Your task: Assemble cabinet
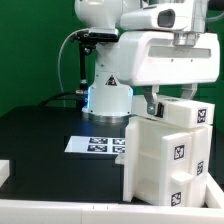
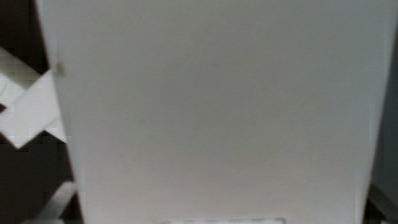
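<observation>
At the exterior view's lower right, the gripper is clamping the cabinet's top block, jaws spread wide around it; the part is looking rigid, light and slippery.

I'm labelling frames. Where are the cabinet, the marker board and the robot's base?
cabinet (image 1: pixel 160 160): exterior view, its tagged front face.
marker board (image 1: pixel 95 145): exterior view, its printed top.
robot's base (image 1: pixel 108 95): exterior view, its rounded front.

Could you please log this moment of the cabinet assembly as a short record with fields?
arm: above the cabinet, at the exterior view's right
gripper: down at the cabinet's top block; whether the jaws grip it cannot be told
cabinet: tall white box with square tags, upright on the black table
marker board: flat on the table, beside the cabinet
wrist view: filled by a plain white panel
</observation>
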Robot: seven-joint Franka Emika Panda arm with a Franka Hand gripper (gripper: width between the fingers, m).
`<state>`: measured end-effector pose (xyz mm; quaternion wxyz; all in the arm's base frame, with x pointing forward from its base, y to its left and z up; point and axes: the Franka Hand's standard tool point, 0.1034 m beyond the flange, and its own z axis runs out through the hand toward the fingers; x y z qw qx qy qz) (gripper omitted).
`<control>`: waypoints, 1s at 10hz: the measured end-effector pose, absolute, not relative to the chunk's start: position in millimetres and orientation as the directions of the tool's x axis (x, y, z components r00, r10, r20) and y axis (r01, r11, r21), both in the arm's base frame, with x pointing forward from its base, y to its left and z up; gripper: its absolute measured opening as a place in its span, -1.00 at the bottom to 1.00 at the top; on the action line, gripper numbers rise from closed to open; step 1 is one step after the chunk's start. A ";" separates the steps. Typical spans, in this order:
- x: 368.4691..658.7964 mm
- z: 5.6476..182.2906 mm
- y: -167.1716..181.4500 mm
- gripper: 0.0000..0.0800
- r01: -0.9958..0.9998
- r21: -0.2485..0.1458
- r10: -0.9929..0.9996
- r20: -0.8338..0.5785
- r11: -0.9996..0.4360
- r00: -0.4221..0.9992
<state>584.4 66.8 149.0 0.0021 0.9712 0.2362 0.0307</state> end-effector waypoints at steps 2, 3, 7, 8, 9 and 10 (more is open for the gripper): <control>583.3 148.2 67.2 0.34 0.194 -0.003 0.193 0.060 -0.981 0.979; 582.8 147.8 68.2 0.34 0.057 -0.025 0.055 0.059 -0.998 0.997; 583.6 148.1 69.1 0.35 -0.294 -0.076 -0.298 0.036 -0.953 0.954; 583.6 148.1 69.2 0.35 -0.333 -0.078 -0.336 0.033 -0.940 0.941; 583.6 147.9 69.4 0.35 -0.415 -0.080 -0.418 0.026 -0.906 0.908; 583.6 147.8 69.4 0.35 -0.461 -0.081 -0.464 0.022 -0.884 0.886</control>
